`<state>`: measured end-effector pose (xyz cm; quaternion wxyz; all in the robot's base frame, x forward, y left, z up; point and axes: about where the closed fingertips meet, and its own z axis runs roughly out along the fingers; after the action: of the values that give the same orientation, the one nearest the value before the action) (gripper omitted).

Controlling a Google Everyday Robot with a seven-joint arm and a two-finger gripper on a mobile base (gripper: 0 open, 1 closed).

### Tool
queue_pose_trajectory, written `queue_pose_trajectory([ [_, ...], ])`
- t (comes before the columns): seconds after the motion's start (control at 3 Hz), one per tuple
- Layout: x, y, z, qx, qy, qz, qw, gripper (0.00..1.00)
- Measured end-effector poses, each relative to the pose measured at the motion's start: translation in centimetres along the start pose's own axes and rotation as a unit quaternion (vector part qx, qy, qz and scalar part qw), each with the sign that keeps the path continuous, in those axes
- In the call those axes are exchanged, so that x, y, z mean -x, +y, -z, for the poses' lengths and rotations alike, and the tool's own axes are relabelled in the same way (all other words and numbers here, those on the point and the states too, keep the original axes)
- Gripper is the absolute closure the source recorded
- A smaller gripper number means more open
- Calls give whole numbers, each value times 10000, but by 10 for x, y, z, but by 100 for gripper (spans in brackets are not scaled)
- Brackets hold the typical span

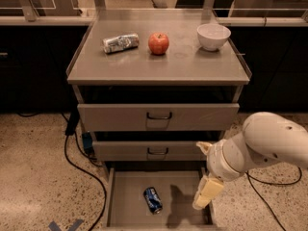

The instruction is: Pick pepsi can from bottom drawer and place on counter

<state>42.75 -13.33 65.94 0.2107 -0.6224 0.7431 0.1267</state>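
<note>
The pepsi can [153, 199], dark blue with silver ends, lies on its side on the floor of the open bottom drawer [127, 196], a little left of centre. My gripper [206, 174] hangs over the drawer's right side, to the right of the can and above it, not touching it. Its cream fingers [208, 192] are spread apart and hold nothing. The grey counter [183, 66] tops the cabinet above.
On the counter stand a silver-white can [120, 43] lying on its side, a red apple [158, 43] and a white bowl [213, 36]. Two shut drawers with black handles [159, 116] sit above the open one. Black cables [79, 170] trail on the floor at left.
</note>
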Motion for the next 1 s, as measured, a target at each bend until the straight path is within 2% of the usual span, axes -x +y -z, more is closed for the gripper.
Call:
queue_pose_trajectory([
  [0.67,-12,7,-71,177,-151,122,9997,0],
  [1.0,-16,14,-109,210,13,166,9996,0],
])
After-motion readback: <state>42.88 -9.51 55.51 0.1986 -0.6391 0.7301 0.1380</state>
